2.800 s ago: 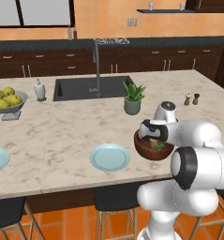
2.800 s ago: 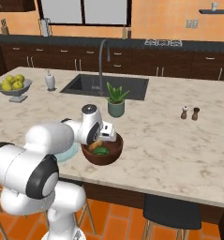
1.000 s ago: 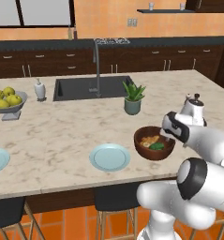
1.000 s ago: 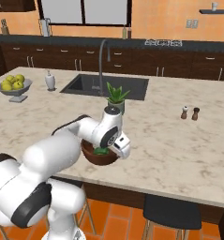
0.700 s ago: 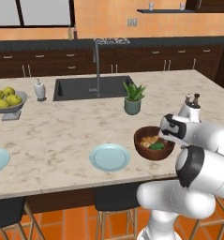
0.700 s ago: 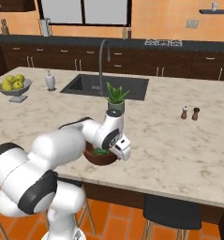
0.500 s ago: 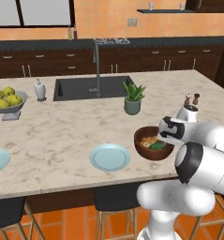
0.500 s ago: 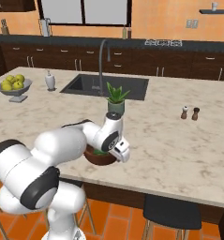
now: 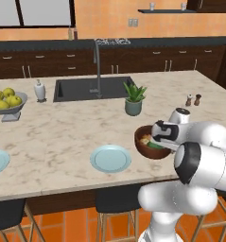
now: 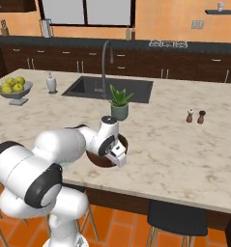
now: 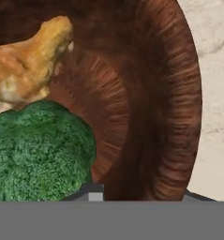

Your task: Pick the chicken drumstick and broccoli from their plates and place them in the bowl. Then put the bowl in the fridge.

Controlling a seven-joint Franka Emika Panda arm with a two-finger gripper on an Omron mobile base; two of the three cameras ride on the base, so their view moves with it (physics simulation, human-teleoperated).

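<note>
Bowl [image 11: 169, 93] rim between gripper [image 11: 138, 194] fingers, broccoli [image 11: 38, 150] just inside.

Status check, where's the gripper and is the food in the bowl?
Gripper down at the bowl rim, one fingertip each side. Drumstick and broccoli inside. Potted plant stands just behind.

A long island counter of pale veined marble [image 9: 62, 137] fills the middle of the kitchen, with a dark sunken sink [image 9: 93, 88] and a tall curved grey tap [image 9: 96, 64] set into it. Behind runs a row of dark brown wooden cabinets [image 10: 184, 65] under an orange wall [image 9: 109, 19] with pale window panes [image 10: 85, 12]. Black stools [image 10: 177, 219] stand on the orange tiled floor [image 10: 122, 226].
</note>
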